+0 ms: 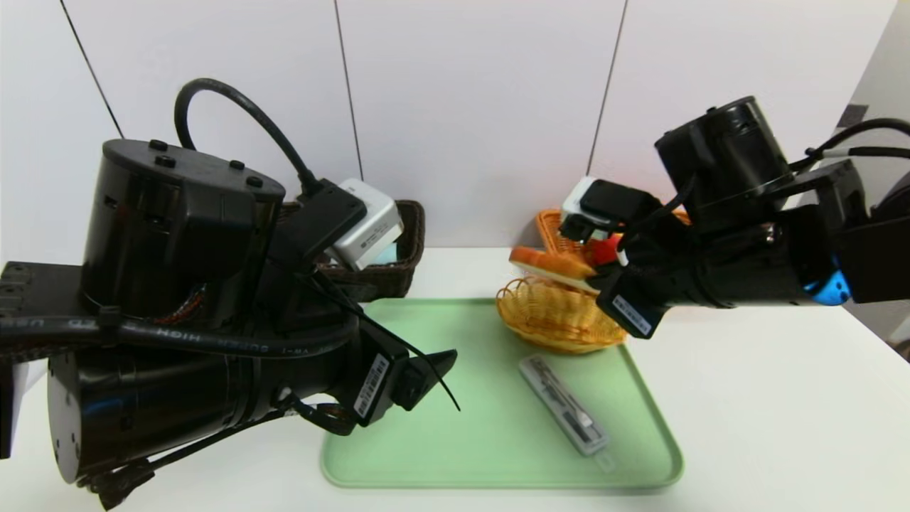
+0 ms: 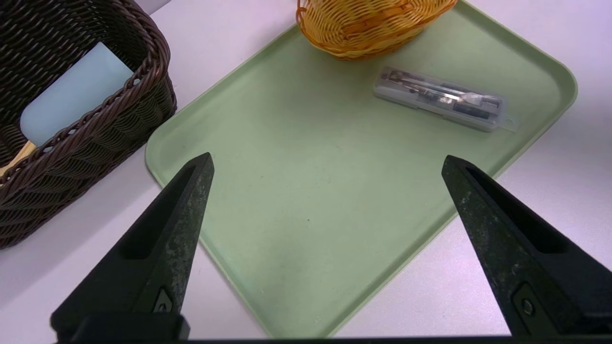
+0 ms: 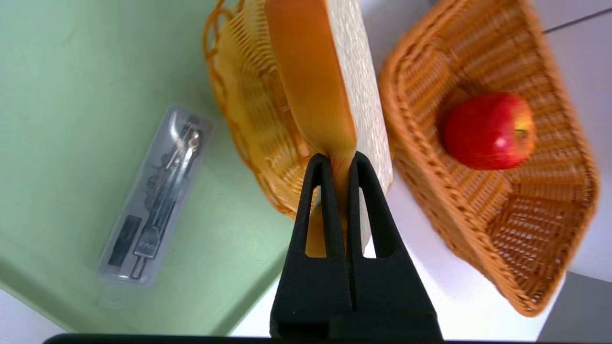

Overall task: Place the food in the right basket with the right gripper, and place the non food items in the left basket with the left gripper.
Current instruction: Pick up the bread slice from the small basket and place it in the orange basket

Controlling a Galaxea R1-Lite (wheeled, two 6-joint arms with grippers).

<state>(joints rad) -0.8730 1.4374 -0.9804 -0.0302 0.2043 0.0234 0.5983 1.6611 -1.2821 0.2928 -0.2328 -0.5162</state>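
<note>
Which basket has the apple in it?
The big orange wicker basket off the tray, beside the held bread slice, holds the red apple. The small orange basket sits on the tray; the dark brown basket holds a blue item.

White table (image 1: 768, 398), white panelled wall (image 1: 483, 107)

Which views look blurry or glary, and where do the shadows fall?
Head view: the left arm looms large and distorted up close. Right wrist view: the orange basket smears at its far edge, and the apple shows a small highlight. Left wrist view: soft shadow beside the dark basket, faint sheen on the tray.
</note>
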